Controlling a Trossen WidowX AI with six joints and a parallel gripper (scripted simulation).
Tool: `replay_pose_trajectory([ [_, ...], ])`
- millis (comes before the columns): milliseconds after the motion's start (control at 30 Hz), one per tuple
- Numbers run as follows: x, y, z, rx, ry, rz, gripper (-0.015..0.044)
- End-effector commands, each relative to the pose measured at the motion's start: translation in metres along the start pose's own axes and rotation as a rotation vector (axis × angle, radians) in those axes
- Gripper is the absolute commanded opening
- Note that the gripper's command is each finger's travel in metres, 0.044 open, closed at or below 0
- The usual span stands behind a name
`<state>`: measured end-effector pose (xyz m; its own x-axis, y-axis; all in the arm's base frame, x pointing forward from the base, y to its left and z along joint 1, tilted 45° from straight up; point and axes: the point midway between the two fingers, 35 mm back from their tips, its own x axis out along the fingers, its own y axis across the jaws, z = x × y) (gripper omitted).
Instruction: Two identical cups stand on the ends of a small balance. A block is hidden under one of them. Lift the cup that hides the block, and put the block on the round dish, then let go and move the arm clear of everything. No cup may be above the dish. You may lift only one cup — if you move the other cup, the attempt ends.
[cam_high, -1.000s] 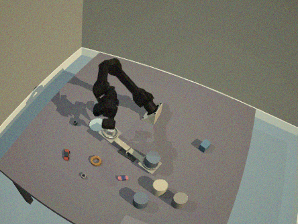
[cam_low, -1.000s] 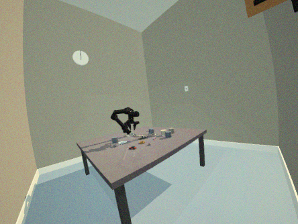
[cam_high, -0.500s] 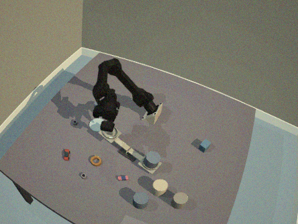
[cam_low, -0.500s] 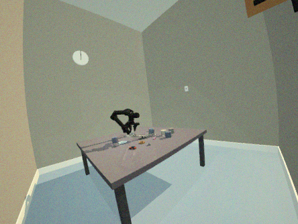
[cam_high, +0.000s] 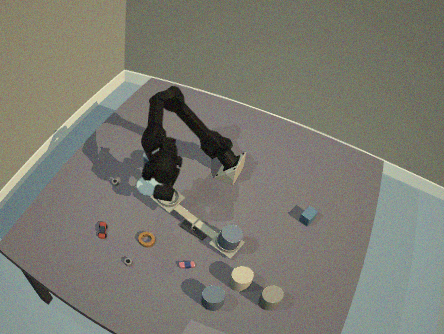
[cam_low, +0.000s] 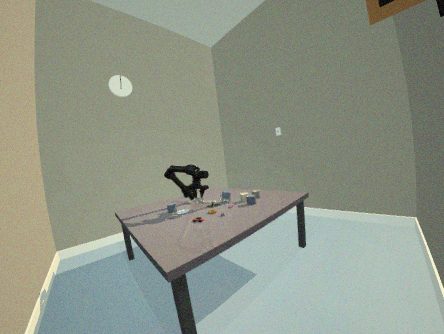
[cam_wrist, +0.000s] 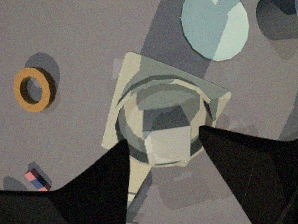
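Observation:
The balance (cam_high: 185, 214) (cam_wrist: 131, 61) has no cup on its near end. A pale grey block (cam_wrist: 169, 146) sits there inside the round rim; the arm hides it in the top view. My gripper (cam_wrist: 164, 139) (cam_high: 164, 196) is open over this end, one fingertip on each side of the block in the wrist view, holding nothing. Contact and exact height cannot be told. A blue-grey cup (cam_high: 230, 237) (cam_low: 226, 195) stands on the far end. The light-blue round dish (cam_wrist: 214, 30) (cam_high: 146, 187) (cam_low: 181, 212) is bare, beside the near end. Another blue-grey cup (cam_low: 171, 208) stands on the table beyond the dish.
Cream (cam_high: 242, 278), tan (cam_high: 271, 297) and blue-grey (cam_high: 213, 297) cylinders stand past the far end. A blue block (cam_high: 308, 215), red toy car (cam_high: 102, 230), orange ring (cam_high: 140, 239) (cam_wrist: 19, 90), pink-blue toy car (cam_high: 187, 264) (cam_wrist: 37, 180) and two small nuts (cam_high: 115, 181) (cam_high: 128, 261) lie around.

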<state>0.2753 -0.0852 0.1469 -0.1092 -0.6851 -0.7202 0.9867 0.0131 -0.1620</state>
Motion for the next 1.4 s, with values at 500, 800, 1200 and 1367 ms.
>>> replay_pose_trajectory([
  [500, 0.011, -0.002, 0.001, -0.003, -0.006, -0.007, 0.0102],
  [800, -0.021, 0.000, 0.000, -0.019, -0.002, 0.049, 0.0000],
  [1200, -0.082, -0.007, 0.000, -0.042, 0.007, 0.161, 0.0000],
  [1367, -0.070, -0.013, 0.014, -0.038, 0.009, 0.144, 0.0000],
])
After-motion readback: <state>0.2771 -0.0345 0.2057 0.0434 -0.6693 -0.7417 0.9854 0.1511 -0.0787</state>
